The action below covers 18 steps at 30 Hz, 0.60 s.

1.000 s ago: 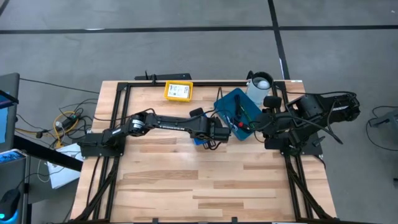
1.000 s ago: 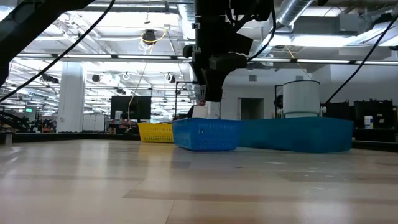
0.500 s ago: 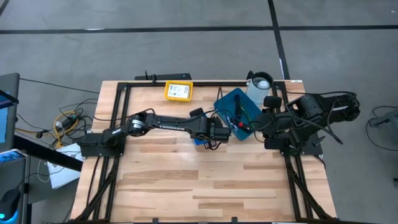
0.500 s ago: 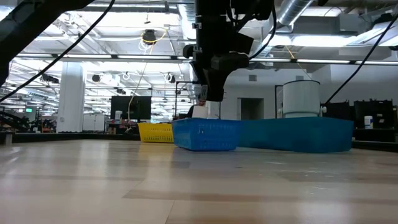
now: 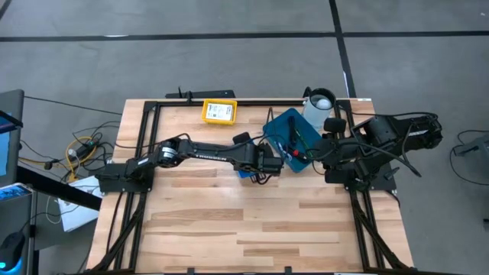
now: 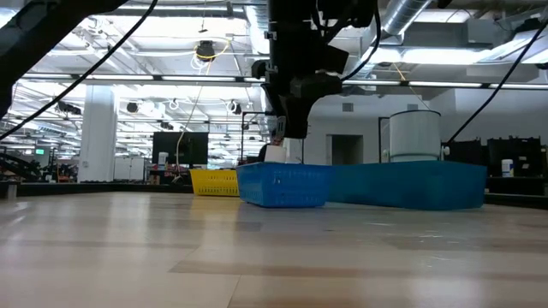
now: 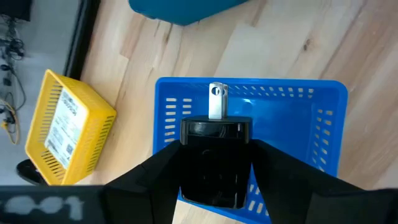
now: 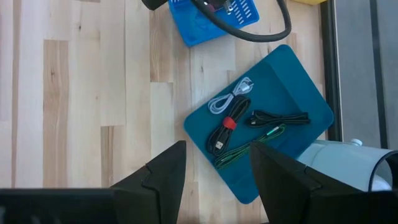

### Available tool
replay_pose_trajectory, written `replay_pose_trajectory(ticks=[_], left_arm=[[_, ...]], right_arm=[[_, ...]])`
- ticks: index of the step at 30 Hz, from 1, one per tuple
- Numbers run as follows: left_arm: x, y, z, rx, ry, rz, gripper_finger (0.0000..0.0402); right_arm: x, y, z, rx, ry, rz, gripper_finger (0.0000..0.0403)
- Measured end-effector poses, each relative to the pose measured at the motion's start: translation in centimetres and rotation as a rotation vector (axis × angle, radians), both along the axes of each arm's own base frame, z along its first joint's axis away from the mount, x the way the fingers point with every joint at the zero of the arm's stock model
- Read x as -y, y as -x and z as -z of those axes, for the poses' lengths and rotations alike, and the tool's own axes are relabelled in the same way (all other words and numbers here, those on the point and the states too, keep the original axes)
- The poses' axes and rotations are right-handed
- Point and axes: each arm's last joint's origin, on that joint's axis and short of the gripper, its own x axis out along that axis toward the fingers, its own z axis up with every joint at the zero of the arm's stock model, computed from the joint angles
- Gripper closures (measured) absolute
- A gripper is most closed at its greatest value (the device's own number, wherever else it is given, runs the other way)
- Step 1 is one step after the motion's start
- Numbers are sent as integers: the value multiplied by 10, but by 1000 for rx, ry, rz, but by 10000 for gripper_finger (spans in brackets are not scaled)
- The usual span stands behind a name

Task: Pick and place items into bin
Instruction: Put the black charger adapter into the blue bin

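Left arm: stretched across the middle of the table (image 5: 229, 221) in the high view, its wrist reaching toward the blue tray's near edge.
Left gripper (image 7: 216, 134): held above the small blue basket (image 7: 323, 134); the two fingers are closed on a black plug adapter (image 7: 216, 155) whose silver prong (image 7: 217, 99) points out over the basket's inside. In the low view the gripper (image 6: 291, 107) hangs clear above the basket (image 6: 282, 186), not touching the rim.
Small blue basket: a slotted-wall bin sitting on the wood just beside the blue tray (image 8: 298, 134); its floor is seen bare where not hidden by the gripper.
Items: coiled cables lying on the blue tray — a white cable (image 8: 229, 98), a black cable bound with a red tie (image 8: 229, 122), a thin black cable (image 8: 280, 117) and a green cable (image 8: 249, 149). All are grouped close together near the tray's centre, some touching.
Right arm: folded at the table's right edge, to the right of the tray in the high view.
Right gripper (image 8: 214, 180): raised high over the table, looking down on tray and basket; fingers are spread apart with nothing between them.
Yellow basket (image 5: 218, 111): at the table's far side, well apart from the blue basket; a printed white label (image 7: 61, 124) is seen inside it.
White cylinder (image 5: 319, 105): standing at the far right corner, just beside the tray.
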Motion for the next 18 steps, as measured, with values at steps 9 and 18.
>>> replay_pose_trajectory(ticks=[9,18], left_arm=[[1,5,19,-64,-12,-1,221],[2,8,36,-104,-14,1,216]], right_arm=[[0,0,0,0,0,0,232],[0,0,0,5,-10,22,232]])
